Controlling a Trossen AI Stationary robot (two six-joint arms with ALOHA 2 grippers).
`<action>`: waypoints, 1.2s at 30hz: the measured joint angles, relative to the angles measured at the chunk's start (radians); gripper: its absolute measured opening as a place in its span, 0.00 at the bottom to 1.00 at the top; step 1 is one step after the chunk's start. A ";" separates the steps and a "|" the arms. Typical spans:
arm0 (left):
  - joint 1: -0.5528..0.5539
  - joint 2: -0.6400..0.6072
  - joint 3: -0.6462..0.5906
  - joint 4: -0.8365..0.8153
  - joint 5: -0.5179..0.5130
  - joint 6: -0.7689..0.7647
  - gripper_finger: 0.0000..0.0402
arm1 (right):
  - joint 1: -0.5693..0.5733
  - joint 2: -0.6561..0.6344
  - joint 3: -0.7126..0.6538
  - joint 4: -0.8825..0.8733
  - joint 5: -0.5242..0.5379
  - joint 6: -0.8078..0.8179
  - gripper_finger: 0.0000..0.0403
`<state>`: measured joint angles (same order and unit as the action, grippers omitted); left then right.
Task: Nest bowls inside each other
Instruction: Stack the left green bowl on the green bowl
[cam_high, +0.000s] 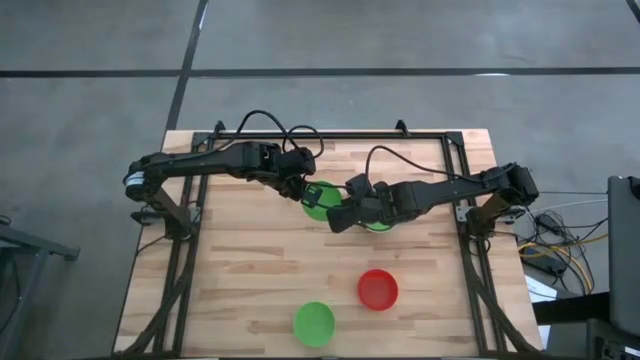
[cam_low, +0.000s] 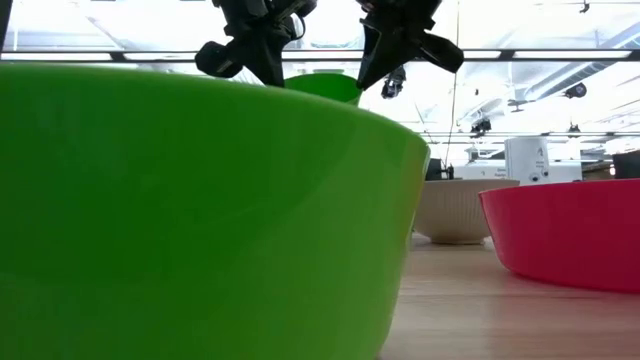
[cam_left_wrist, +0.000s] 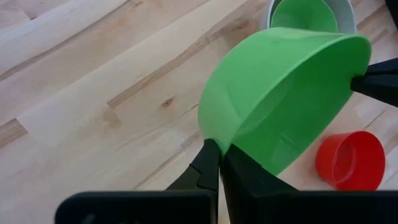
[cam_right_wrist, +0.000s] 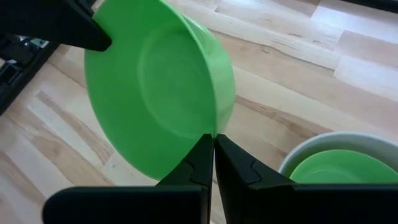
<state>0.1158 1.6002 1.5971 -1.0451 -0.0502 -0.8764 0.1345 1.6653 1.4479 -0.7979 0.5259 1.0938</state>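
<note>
Both arms met over the middle of the wooden table (cam_high: 250, 260), sharing one green bowl (cam_high: 318, 196) that hung tilted in the air between them. The left gripper (cam_left_wrist: 219, 163) had its two dark fingers pressed together on that bowl's rim, pinching the thin plastic wall at its lower edge. The right gripper (cam_right_wrist: 213, 151) pinched the opposite side of the same rim, its fingers likewise squeezed together on the edge. From the left wrist camera the tip of the right gripper showed at the far rim of the bowl; from the right wrist camera the left gripper's dark finger showed at the bowl's other edge. In the low view, the raised bowl appeared as a green sliver high between the two dark grippers.

Just beside the held bowl, on the table, stood a pale grey-white bowl (cam_right_wrist: 323, 146) with a second green bowl (cam_right_wrist: 348, 168) already nested inside it; in the high view the right arm covered most of this pair. A red bowl (cam_high: 378, 289) sat alone nearer the table's front edge, and a third green bowl (cam_high: 314, 322) rested close to it, near that same edge, apart from the red one.
</note>
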 joint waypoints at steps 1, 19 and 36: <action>0.000 0.000 0.000 0.000 0.000 0.000 0.01 | 0.000 0.000 0.000 0.000 0.000 -0.002 0.02; -0.002 0.000 0.003 0.004 -0.010 0.002 0.06 | 0.000 0.001 -0.001 0.001 0.000 -0.020 0.02; -0.001 0.000 0.003 0.023 -0.017 0.024 0.08 | -0.001 0.001 -0.002 -0.001 0.000 -0.013 0.02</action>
<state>0.1146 1.6005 1.6005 -1.0220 -0.0667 -0.8529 0.1337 1.6665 1.4464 -0.7990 0.5259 1.0810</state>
